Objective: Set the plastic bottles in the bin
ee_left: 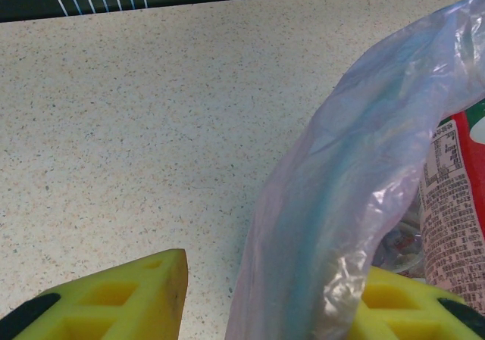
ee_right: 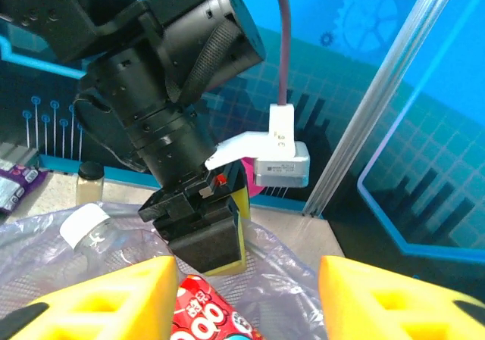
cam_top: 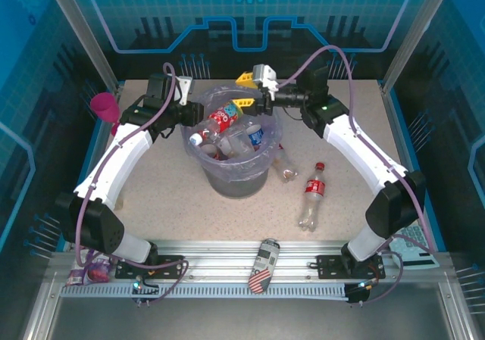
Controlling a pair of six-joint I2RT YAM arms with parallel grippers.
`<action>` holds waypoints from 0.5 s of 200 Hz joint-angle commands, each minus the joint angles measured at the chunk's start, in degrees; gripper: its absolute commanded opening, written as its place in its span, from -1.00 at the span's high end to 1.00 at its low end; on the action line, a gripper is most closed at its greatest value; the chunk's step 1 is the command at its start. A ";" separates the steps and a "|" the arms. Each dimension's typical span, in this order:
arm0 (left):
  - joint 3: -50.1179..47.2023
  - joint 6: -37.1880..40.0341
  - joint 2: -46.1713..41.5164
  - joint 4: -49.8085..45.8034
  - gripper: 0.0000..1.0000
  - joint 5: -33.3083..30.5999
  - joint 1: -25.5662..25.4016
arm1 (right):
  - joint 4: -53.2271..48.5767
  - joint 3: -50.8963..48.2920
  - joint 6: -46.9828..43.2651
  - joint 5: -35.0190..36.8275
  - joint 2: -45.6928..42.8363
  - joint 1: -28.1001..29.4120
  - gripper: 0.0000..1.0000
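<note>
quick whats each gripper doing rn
left gripper: part open, the bin bag between its fingers
right gripper: open, fingers apart above a red-label bottle, not gripping it

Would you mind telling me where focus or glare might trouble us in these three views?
Top external: evenly lit, soft shadows beside the bin. Left wrist: the bag is soft and shiny, the table sharp. Right wrist: the right end effector blurs in the foreground; the left arm behind is crisp.

bottles [cam_top: 254, 135] lie in the bin [cam_top: 235, 185], two others [cam_top: 311, 192] right of it.
</note>
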 commanded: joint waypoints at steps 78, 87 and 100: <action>-4.39 1.17 4.82 -8.25 0.09 -3.14 -0.17 | -13.58 5.95 -0.18 20.06 9.96 12.29 0.59; -4.38 1.17 4.79 -8.21 0.09 -3.22 -0.16 | -13.14 4.04 0.65 20.02 9.57 12.34 0.60; -4.40 1.19 4.86 -8.19 0.09 -3.19 -0.16 | -12.22 1.29 1.32 19.50 8.89 12.48 0.62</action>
